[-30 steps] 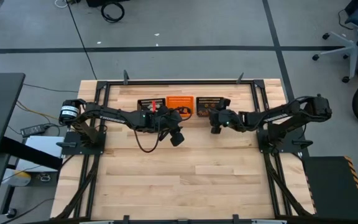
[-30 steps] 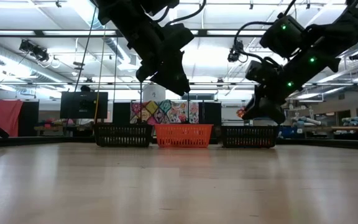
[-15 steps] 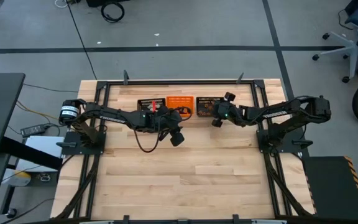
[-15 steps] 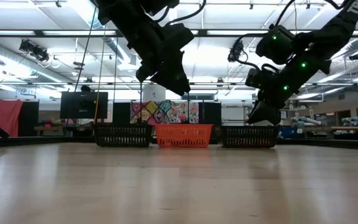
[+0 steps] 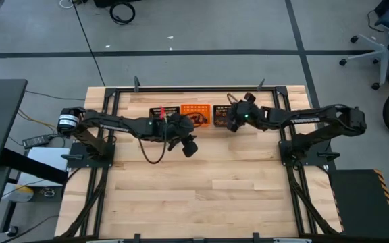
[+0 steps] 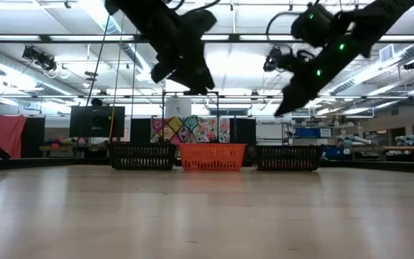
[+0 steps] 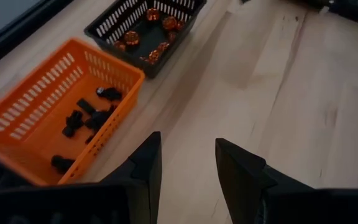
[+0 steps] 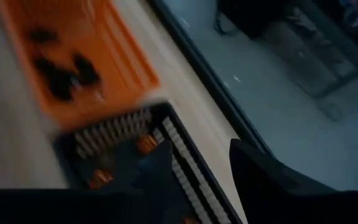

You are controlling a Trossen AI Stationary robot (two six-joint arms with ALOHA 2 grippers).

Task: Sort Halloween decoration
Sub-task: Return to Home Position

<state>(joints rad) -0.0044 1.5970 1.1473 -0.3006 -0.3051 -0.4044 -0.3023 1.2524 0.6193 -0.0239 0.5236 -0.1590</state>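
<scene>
left gripper (image 7: 185, 142), right gripper (image 8: 201, 148): fingers apart, empty, near table (image 5: 201, 185) far edge; wrist views show black trinkets (image 7: 84, 118) inside orange basket (image 7: 114, 68).

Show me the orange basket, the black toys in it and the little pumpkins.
orange basket (image 7: 114, 78), left wrist view, on its mesh side wall.
black toys (image 7: 108, 93), left wrist view, on one toy's body.
little pumpkins (image 7: 169, 23), left wrist view, on one pumpkin's top.
</scene>
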